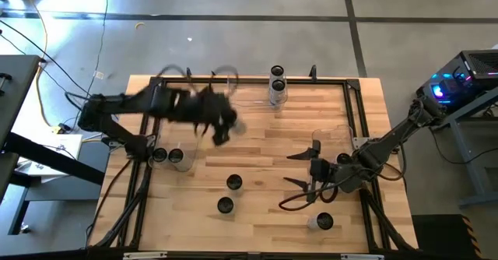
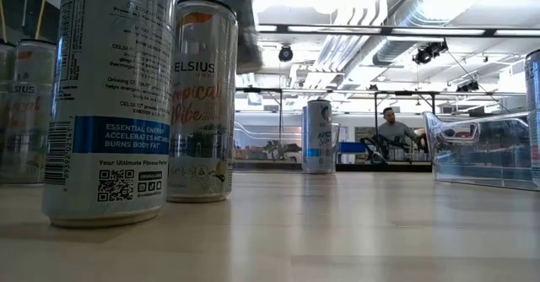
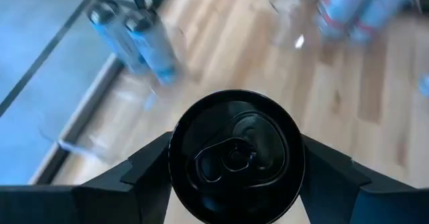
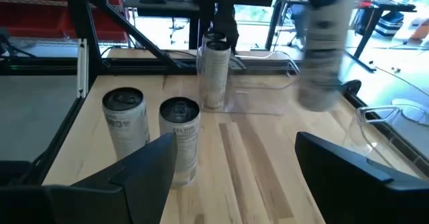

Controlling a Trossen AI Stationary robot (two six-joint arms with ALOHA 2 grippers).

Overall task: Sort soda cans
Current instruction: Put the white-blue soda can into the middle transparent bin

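We find open wood across the table's [image 1: 264, 147] middle. Two cans [image 1: 229, 194] stand at six o'clock (close together); a clear bin [image 1: 340, 135] with the right gripper [image 1: 305, 169] blocks three o'clock.

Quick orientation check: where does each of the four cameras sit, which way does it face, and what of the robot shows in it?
High: above, looking straight down on the table; both arms show.
Low: at tabletop height, looking across at cans into the room; a blurred arm part at top.
Left wrist: on the left arm, looking down on the held can between its jaws.
Right wrist: on the right arm, facing two standing cans; open jaws at the bottom.
Shared: the carried can also shows blurred in the right wrist view.
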